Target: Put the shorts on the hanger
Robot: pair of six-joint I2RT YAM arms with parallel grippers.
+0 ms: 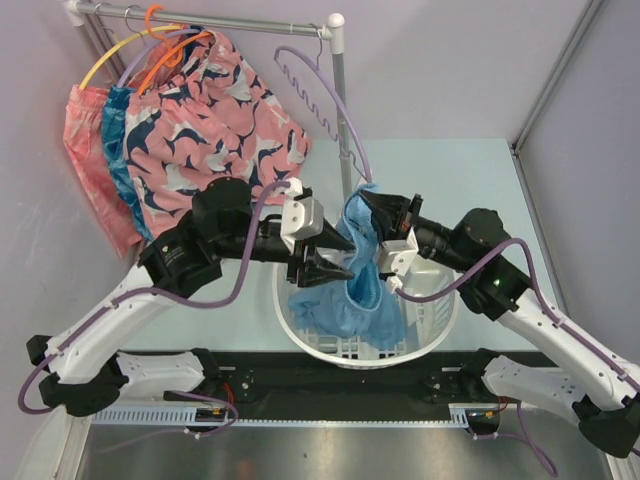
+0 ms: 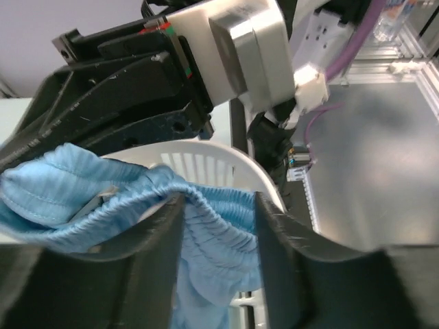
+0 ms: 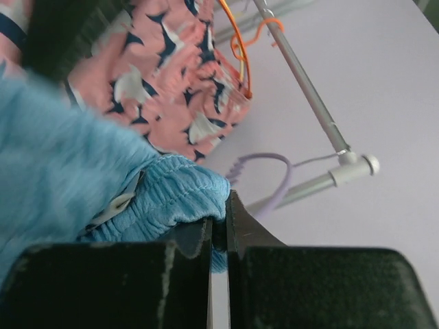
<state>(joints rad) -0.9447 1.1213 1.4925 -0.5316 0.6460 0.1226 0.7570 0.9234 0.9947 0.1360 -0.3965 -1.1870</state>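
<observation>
The fabric shorts (image 1: pixel 365 300) were plain light blue, the thin plastic hanger (image 3: pixel 287 179) lavender, the slatted plastic basket (image 1: pixel 300 335) white.

Shorts (image 1: pixel 368 285) and hanger (image 3: pixel 265 156): parts out of sight
From above, the hanger's lower end goes behind the shorts, and their folds cover the floor of the basket (image 1: pixel 340 350); in the right wrist view the near fabric is blurred.

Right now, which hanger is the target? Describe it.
Find the garment rail at the back. Near its right end hangs the hanger, thin and lavender. Unlike the orange hanger and yellow hanger at the left, it has a wavy notched arm.
</observation>
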